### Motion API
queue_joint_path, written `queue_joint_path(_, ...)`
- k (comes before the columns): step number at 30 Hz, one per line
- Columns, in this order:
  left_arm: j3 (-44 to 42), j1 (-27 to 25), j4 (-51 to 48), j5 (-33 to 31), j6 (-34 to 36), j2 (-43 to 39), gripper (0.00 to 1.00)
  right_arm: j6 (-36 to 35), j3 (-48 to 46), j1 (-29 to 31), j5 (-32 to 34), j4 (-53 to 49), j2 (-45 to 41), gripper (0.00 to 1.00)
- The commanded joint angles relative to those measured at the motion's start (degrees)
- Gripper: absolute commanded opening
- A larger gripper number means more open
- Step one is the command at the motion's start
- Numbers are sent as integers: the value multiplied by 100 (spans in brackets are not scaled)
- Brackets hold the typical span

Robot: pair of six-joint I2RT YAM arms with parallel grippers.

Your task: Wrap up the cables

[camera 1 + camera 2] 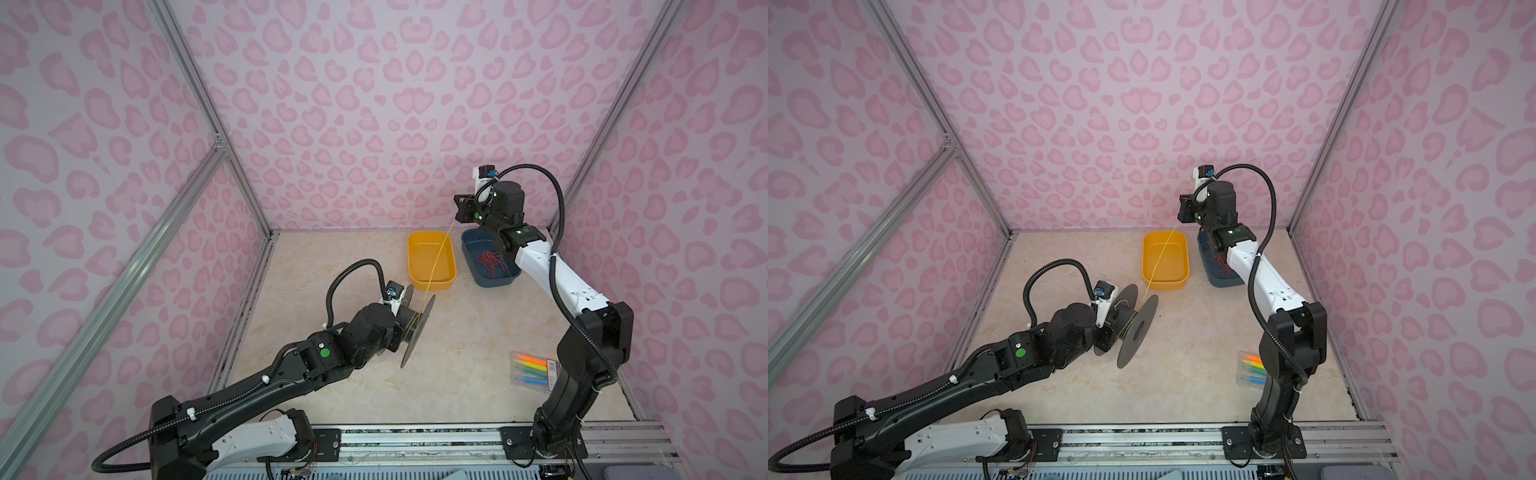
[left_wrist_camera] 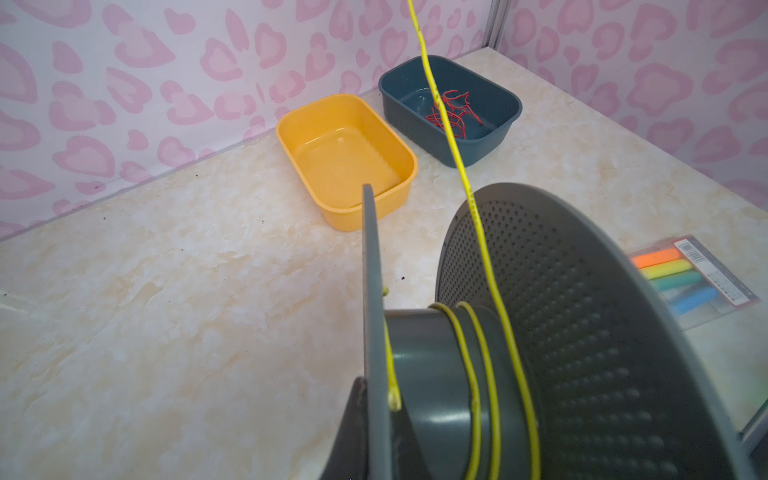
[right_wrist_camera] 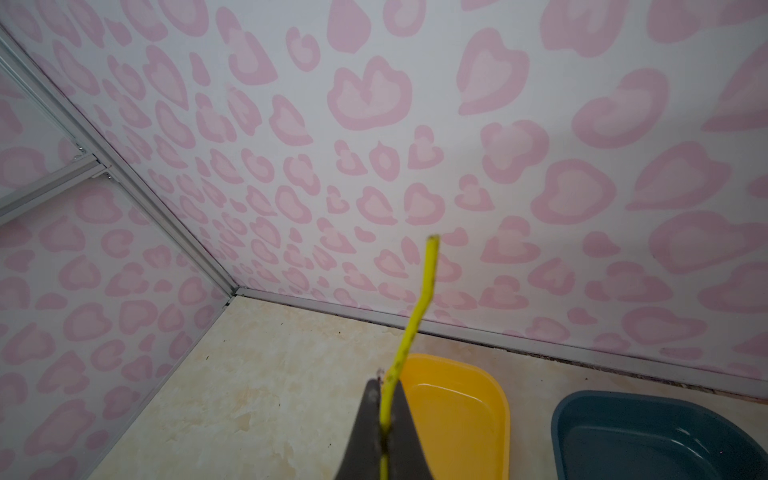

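The cable is one thin yellow wire. It runs taut from a grey spool up to my right gripper, which is raised in front of the back wall. In the right wrist view the right gripper is shut on the cable, and a short free end sticks out past the fingertips. My left gripper is shut on the spool's near flange and holds it on edge above the table. A few turns of cable lie round the hub.
A yellow bin stands at the back of the table. Beside it is a blue bin holding short red wires. A pack of coloured markers lies at the front right. Pink patterned walls enclose three sides.
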Motion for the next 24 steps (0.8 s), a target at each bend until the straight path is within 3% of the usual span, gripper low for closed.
queue_joint_path(1, 14, 65, -243, 209, 94, -248, 4, 33, -329, -41, 531, 1040, -53, 0)
queue_joint_path(8, 160, 1005, 146, 1197, -247, -770, 4, 195, -1535, -10, 687, 1628, -259, 0)
queue_joint_path(16, 325, 2044, 770, 2409, -660, -821, 4, 774, -2949, 326, 1211, 2735, -379, 0)
queue_joint_path(24, 434, 2714, 1245, 2831, -1162, -759, 4, 1300, -4030, 846, 1757, 3556, -451, 0)
